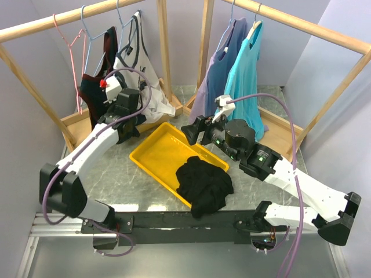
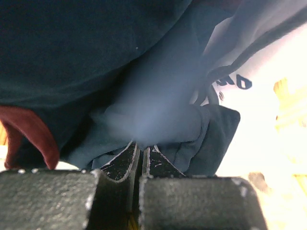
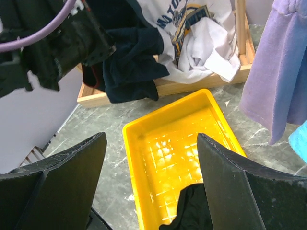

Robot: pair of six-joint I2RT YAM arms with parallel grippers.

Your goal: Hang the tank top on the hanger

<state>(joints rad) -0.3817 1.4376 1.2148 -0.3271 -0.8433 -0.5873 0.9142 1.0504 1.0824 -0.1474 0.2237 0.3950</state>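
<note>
Over marbled grey tabletop (image 1: pixel 110 174), left end effector (image 2: pixel 143 147) pinches soft navy tank top (image 2: pixel 86 57); right end effector (image 3: pixel 151 140) gapes.

Upper left: tank top (image 1: pixel 93 92) and white top (image 1: pixel 136 61) are hanging side by side, crowding the left rack (image 1: pixel 35 28); the left arm (image 1: pixel 98 136) is reaching up into them.
Top centre: two posts (image 1: pixel 164 46) are leaving only a narrow slot between the racks.
Upper right: purple top (image 1: pixel 220 69) and teal top (image 1: pixel 246 75) are filling the right rack (image 1: pixel 313 26).
Centre: tray (image 1: pixel 152 152) is lying diagonally with its far half bare; black garment (image 1: pixel 203 182) is blocking its near end and spilling over the rim.
Lower left: a strip of table (image 1: pixel 116 179) is lying open between left arm and tray.
</note>
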